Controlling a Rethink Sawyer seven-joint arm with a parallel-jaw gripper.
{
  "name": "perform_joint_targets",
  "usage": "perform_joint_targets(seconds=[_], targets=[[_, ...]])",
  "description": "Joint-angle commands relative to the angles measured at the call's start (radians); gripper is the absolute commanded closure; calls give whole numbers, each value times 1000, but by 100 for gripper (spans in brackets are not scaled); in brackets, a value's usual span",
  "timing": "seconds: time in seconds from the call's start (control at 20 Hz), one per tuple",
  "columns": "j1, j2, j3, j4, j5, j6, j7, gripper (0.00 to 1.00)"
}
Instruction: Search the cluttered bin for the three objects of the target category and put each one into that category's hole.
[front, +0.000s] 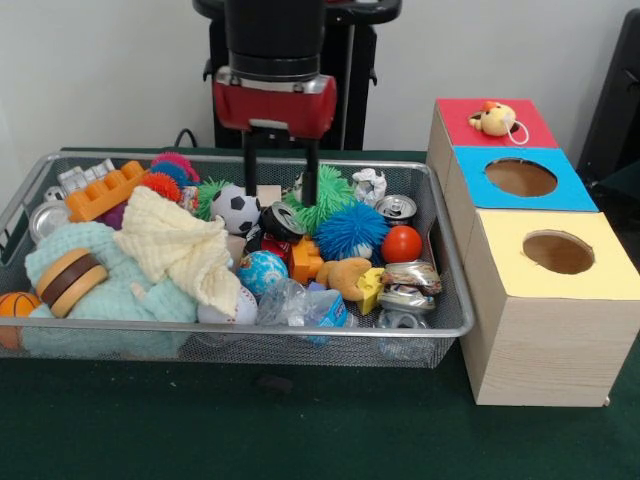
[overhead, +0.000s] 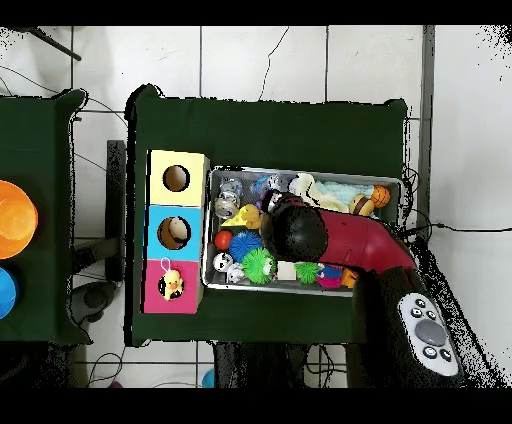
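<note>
The wire-mesh bin (front: 450, 330) is full of mixed toys, balls, cans and cloths; it also shows in the overhead view (overhead: 304, 173). My gripper (front: 280, 198) hangs open and empty over the bin's back middle, its two black fingers (front: 248, 170) apart. It is just above a soccer ball (front: 236, 211) and a black can (front: 283, 221). Beside the bin stand three wood-grain boxes: the red top (front: 462, 118) carries a small yellow plush toy (front: 494, 118), and the blue top (front: 478, 160) and yellow top (front: 500, 228) have open round holes. In the overhead view my arm (overhead: 335, 240) hides the gripper.
In the bin lie a blue spiky ball (front: 352, 230), green spiky ball (front: 326, 194), red ball (front: 402, 243), soda can (front: 396, 208), crushed cans (front: 408, 276), orange block (front: 106, 191), cream knit cloth (front: 180, 245), teal cloth (front: 105, 300), burger toy (front: 68, 279) and basketball (front: 14, 304).
</note>
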Motion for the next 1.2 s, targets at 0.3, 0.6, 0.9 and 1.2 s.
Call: perform_joint_targets(seconds=[0.3, 0.6, 0.9, 1.2], targets=[[64, 53, 7, -19, 38, -54, 149, 0], [70, 101, 1, -61, 30, -76, 134, 0], [79, 139, -5, -113, 28, -78, 125, 0], [76, 179, 3, -162, 40, -57, 118, 0]])
